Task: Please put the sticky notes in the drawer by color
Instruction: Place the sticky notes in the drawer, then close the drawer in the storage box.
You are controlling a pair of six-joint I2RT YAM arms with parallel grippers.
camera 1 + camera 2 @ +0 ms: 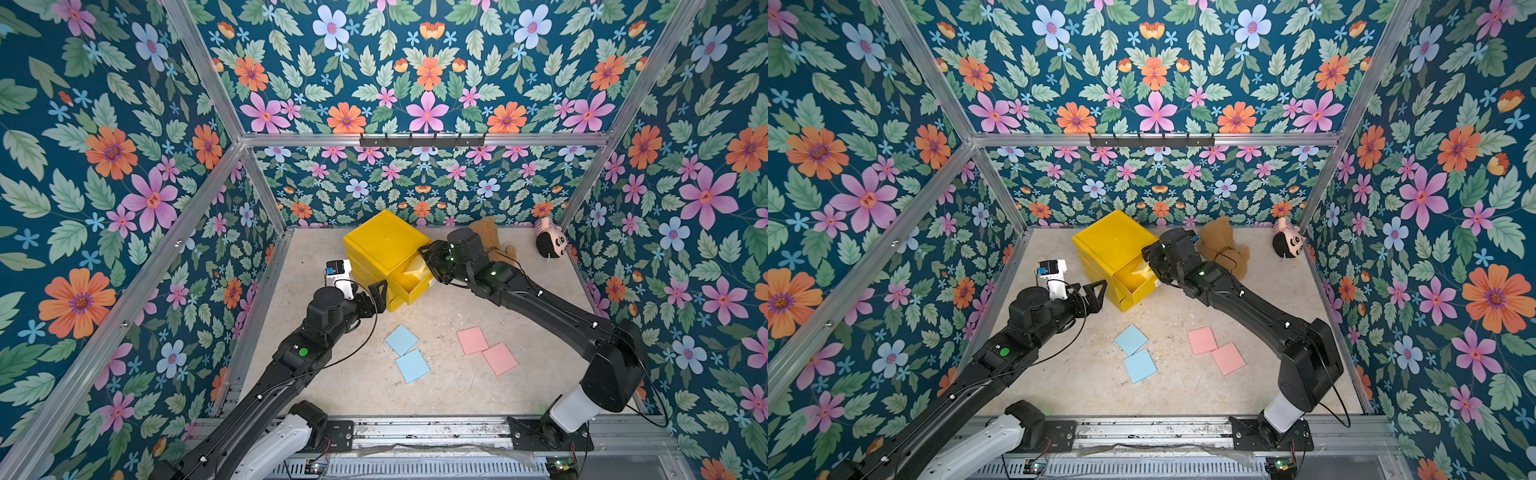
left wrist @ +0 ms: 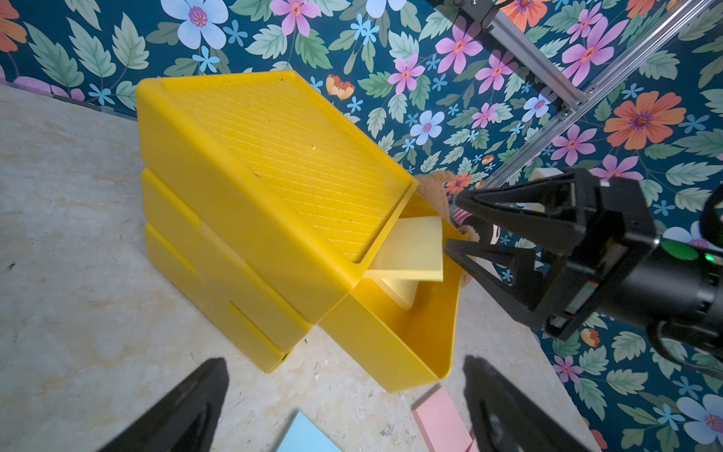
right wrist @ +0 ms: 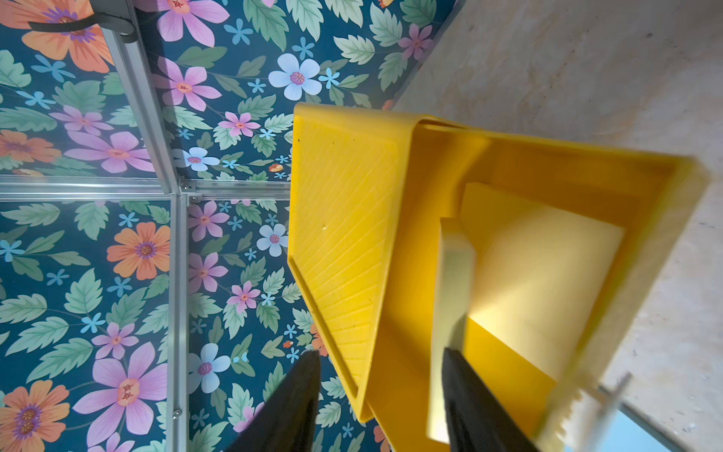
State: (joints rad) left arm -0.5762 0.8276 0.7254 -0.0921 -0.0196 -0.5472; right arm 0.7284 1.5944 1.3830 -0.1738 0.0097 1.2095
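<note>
TOP: we see left tool (image 1: pixel 376 293) wide beside drawer (image 1: pixel 386 249); blue notes (image 1: pixel 401 338), pink notes (image 1: pixel 472 340) on bench (image 1: pixel 457 395) | LEFT WRIST: right tool (image 2: pixel 452 223) parted, yellow note (image 2: pixel 410 250) tilted in open top tray (image 2: pixel 391 352) | RIGHT WRIST: note appears to touch one finger (image 3: pixel 473 391); we judge it may cling, lifting out.

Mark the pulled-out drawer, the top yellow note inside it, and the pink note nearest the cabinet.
pulled-out drawer (image 2: pixel 371 340): left wrist view, on its outer side wall.
top yellow note (image 2: pixel 410 242): left wrist view, middle of its face.
nearest pink note (image 1: pixel 472 340): in a top view, its centre.
</note>
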